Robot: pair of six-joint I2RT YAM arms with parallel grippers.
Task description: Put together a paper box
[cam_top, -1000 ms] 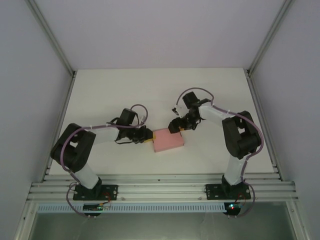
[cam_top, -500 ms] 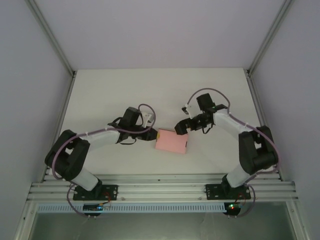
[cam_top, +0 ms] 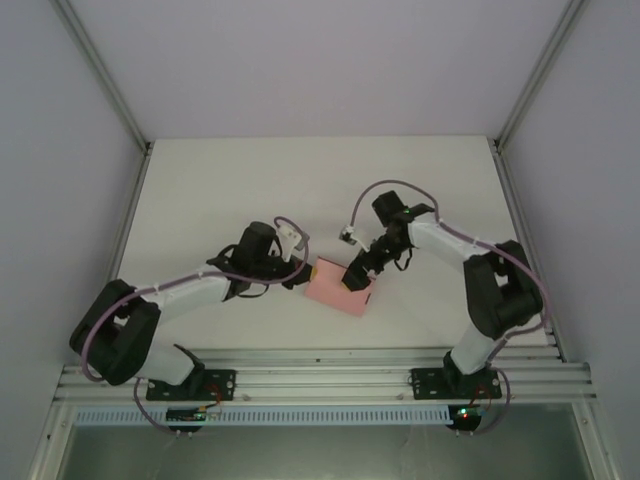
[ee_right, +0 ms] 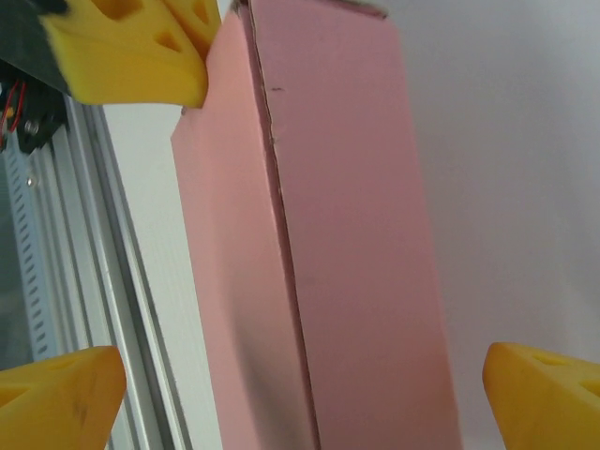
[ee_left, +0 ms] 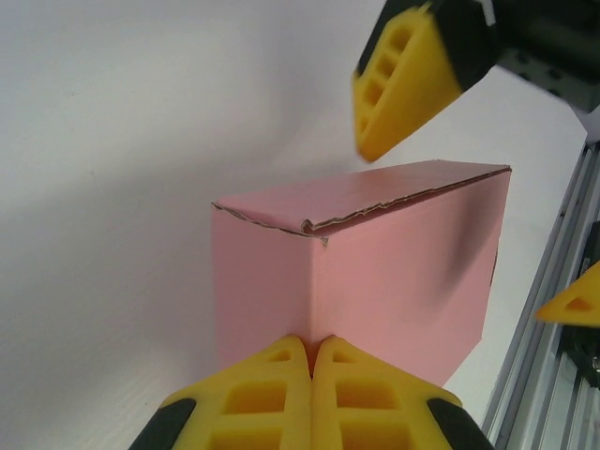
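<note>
Left pincer pressed together against the pink paper box; right pincer spread wide across it.
The left's 2 yellow fingertips meet with no gap, touching the box's near corner edge. The right's 2 fingers stand well apart, 1 on either side of the box. The closed box lies at a slant on the white table, between the 2 arms, near the front metal rail.
</note>
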